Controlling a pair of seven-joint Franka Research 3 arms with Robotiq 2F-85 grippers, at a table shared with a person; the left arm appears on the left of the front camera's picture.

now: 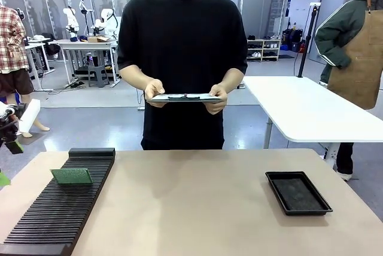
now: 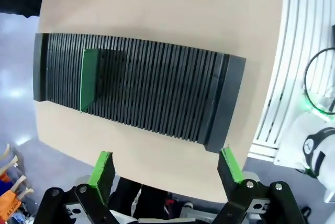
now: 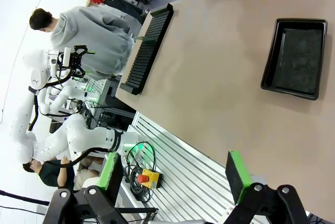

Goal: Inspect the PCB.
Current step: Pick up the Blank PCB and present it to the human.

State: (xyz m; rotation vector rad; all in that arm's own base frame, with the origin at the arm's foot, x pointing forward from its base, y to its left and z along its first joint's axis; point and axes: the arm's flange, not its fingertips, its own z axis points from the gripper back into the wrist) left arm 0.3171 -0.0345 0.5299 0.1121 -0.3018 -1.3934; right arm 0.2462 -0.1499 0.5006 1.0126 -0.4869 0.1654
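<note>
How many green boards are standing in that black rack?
1. The thin green rectangular board stands upright in a slot near the black slotted rack's far end; other slots look empty.

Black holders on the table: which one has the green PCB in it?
The long slotted rack on the robot's left; the PCB stands on edge in a slot near its far end. The shallow tray lies to the right.

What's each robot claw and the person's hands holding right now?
Left gripper: open, empty.
Right gripper: open, empty.
Person's hands: both holding a grey clipboard.
</note>
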